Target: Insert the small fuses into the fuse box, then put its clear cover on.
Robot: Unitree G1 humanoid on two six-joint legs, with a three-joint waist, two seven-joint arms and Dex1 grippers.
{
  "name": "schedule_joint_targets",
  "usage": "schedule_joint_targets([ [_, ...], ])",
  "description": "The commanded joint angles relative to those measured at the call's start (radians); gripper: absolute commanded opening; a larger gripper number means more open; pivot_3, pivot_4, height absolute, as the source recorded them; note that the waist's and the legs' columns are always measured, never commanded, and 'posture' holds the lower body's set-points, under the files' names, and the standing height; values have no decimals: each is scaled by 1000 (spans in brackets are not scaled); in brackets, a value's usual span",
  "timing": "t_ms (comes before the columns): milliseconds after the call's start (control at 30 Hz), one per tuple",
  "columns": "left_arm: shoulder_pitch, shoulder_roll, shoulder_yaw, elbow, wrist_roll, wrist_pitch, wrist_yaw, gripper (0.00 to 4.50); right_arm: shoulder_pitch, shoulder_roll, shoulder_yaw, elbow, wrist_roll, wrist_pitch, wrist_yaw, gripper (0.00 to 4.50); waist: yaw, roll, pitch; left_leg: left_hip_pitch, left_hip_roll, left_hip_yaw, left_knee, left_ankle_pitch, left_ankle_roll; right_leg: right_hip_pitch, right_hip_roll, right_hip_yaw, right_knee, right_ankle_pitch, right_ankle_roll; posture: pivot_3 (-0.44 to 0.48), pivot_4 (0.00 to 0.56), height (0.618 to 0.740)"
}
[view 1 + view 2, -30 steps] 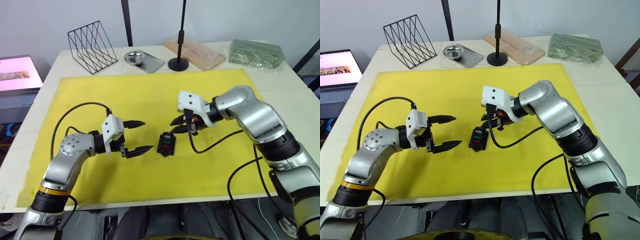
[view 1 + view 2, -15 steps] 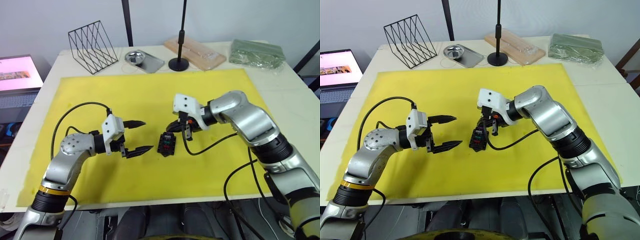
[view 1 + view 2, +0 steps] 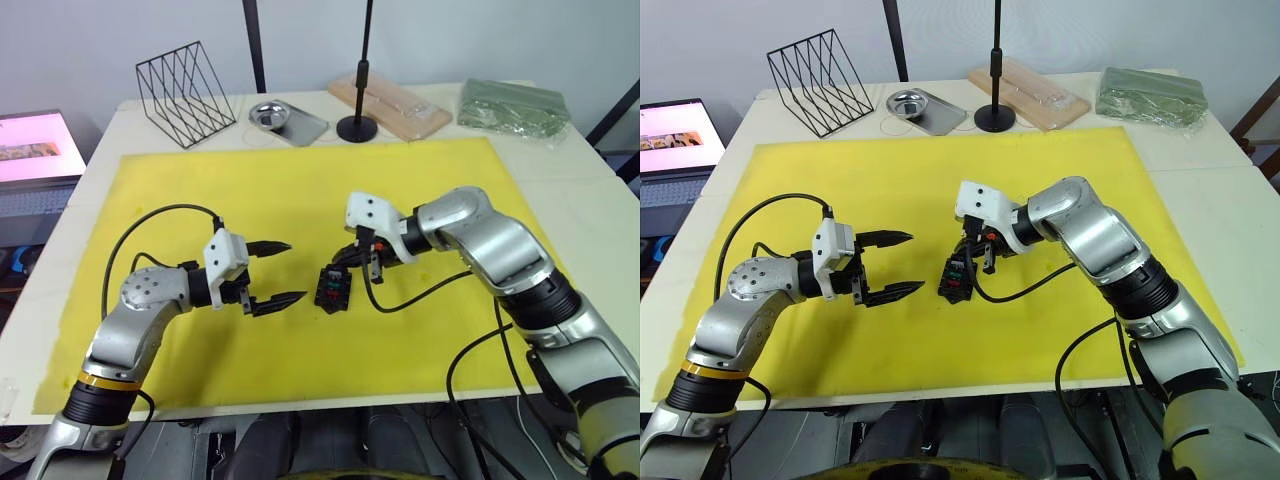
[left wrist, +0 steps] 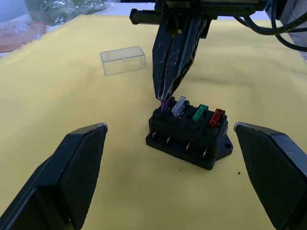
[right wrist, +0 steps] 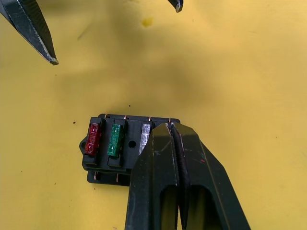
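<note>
Fuses stand in the black ribbed fuse box (image 4: pixel 189 136) on the yellow mat (image 3: pixel 300 190): purple (image 4: pixel 166 104), clear grey (image 4: pixel 178 106), green (image 4: pixel 199 113), red (image 4: pixel 216 117). Right tool (image 4: pixel 164 96), fingers together, touches the purple one. Clear cover (image 4: pixel 123 60) lies beyond. Left tool (image 3: pixel 270 272) gapes empty. No writing readable.

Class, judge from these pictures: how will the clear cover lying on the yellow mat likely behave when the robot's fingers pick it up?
The clear cover looks thin-walled and hollow, so probably very light and easily nudged across the yellow mat. Its smooth, glossy sides may slip between fingers. It seems rigid and boxy, so unlikely to roll.
</note>
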State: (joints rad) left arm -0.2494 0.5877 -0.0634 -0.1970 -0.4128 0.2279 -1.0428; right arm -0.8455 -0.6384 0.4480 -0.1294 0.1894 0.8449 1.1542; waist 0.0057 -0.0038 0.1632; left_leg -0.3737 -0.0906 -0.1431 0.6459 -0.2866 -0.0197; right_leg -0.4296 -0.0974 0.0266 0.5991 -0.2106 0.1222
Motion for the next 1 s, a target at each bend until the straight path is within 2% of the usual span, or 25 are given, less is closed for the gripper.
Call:
schedule_joint_targets([
  [33,-5,10,14,-12,0,-14,-4,4500,13,4,11,11,0,1,1,25,0,0,0,0,0,0,0,0,0,0,0,0,0,0,0,0,150,740],
  [567,-3,16,17,-20,-3,-6,-2,4500,34,54,-5,109,24,56,-31,25,0,0,-1,1,0,0,0,0,0,1,0,0,0,0,0,0,150,740],
  [1000,-5,27,20,-21,-6,-5,-9,4500,44,21,-36,59,44,30,-8,25,1,0,-1,1,0,0,0,0,0,1,0,0,0,0,0,0,150,740],
])
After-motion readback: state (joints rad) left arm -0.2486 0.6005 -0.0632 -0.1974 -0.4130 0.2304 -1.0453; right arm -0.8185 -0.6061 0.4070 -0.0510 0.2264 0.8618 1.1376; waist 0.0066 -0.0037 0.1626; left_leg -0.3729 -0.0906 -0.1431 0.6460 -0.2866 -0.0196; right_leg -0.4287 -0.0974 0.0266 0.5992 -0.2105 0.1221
